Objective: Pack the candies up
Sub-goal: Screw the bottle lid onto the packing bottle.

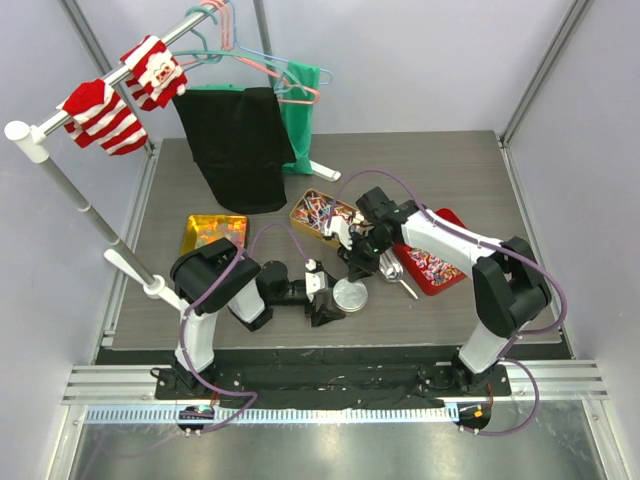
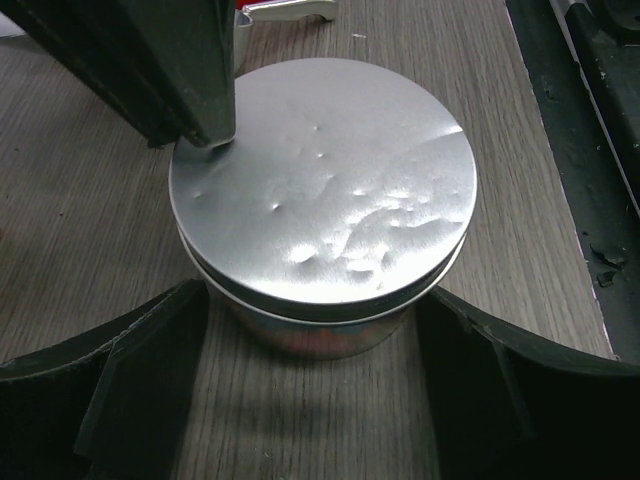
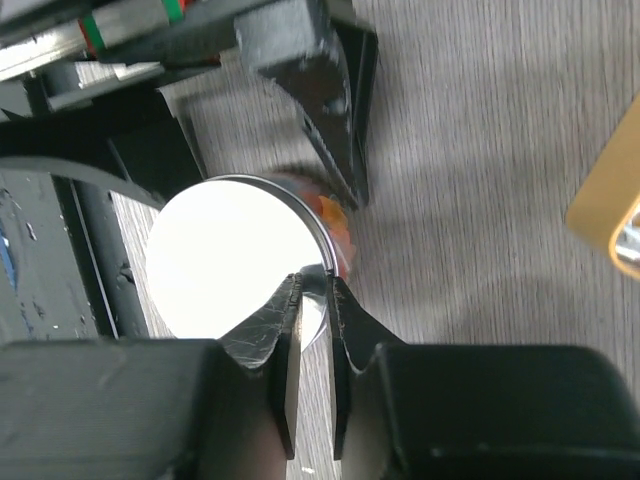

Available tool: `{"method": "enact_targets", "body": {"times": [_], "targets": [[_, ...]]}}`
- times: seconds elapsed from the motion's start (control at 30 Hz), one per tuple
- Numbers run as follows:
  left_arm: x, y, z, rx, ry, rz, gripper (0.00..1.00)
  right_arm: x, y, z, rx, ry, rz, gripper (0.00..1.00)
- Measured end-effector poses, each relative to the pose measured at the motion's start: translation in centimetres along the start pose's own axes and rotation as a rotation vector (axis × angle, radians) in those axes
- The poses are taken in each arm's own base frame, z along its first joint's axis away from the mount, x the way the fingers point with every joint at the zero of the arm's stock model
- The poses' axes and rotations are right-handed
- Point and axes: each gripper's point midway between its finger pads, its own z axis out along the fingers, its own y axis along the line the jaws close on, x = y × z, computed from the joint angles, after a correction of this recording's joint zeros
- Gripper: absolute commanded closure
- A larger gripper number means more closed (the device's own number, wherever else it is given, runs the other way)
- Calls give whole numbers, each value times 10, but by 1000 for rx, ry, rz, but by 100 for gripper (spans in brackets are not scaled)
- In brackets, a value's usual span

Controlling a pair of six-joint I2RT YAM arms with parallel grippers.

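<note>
A round silver tin stands on the table with its dented lid on top. My left gripper has its jaws wide apart, one finger against each side of the tin. My right gripper hangs over the lid, its jaws nearly together, and its tips rest on the lid's edge; one right fingertip shows in the left wrist view. Orange colour shows under the lid's rim. Loose candies fill a gold tray, a red tray and a second gold tray.
A small silver scoop lies between the tin and the red tray. A clothes rack stands at the left with striped socks, a black garment and a green one on hangers.
</note>
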Motion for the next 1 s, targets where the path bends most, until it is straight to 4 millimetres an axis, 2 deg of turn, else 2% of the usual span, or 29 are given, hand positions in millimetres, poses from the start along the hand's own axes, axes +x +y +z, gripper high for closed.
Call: {"method": "enact_targets", "body": {"times": [0.1,0.23,0.33,0.57,1.0], "targets": [[0,0,0,1,0,0,12,5,1,-3,20,8,-5,82],[0,-1,0,7,-1,1,4,10,3,-7,38,13,-10,82],[0,-5,0,26,-4,2,1,10,6,-6,31,13,-4,82],[-2,-15,-1,89,-13,-23,0,11,13,-4,-1,12,22,82],[-5,-20,4,130,-25,-77,0,11,14,-3,-12,8,32,82]]}}
